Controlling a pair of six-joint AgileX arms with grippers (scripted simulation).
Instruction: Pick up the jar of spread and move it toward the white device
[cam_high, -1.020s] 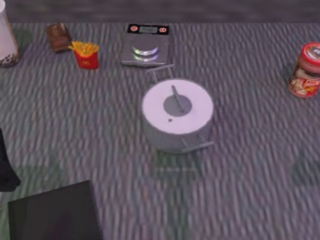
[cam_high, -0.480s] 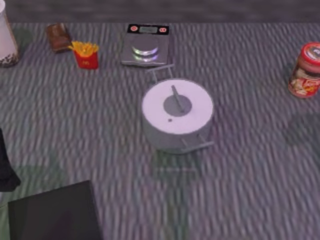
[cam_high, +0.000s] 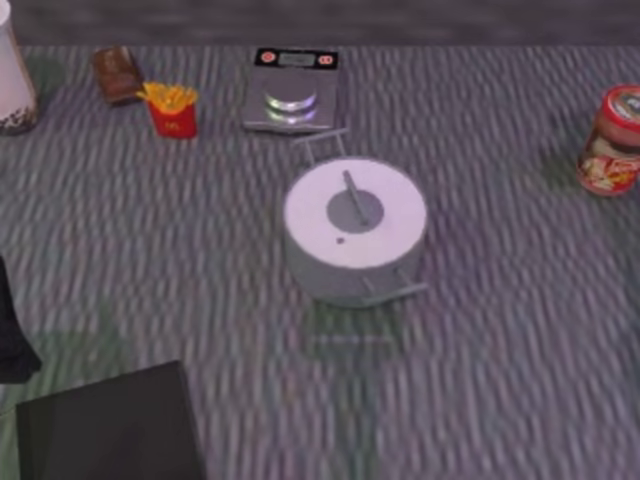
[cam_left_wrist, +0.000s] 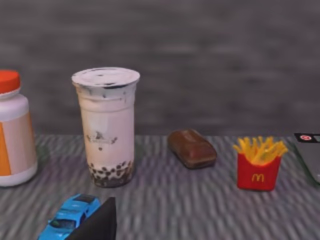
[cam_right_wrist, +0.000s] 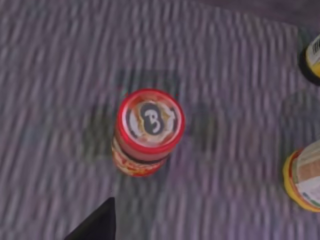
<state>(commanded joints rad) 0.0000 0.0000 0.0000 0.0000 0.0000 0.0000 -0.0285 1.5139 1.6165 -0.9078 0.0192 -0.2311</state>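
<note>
Right gripper: not appearing in the top view; its wrist camera is looking straight down on the jar of spread (cam_right_wrist: 150, 129), upright axis; whether its fingers are spread, I cannot tell.
Jar of spread: standing at the table's right edge (cam_high: 613, 140).
White device (cam_high: 354, 228): sitting mid-table, at nine o'clock from the jar, well apart.
Left arm: parking at lower left.

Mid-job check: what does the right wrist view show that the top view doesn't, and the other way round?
Only the right wrist view shows the jar of spread's red lid face from straight above, plus two other containers, one yellow-rimmed and one dark.

Only the top view shows the white device, the scale, the fries carton and the tall cup.

Both show the jar standing upright on the table, with nothing gripping it.
</note>
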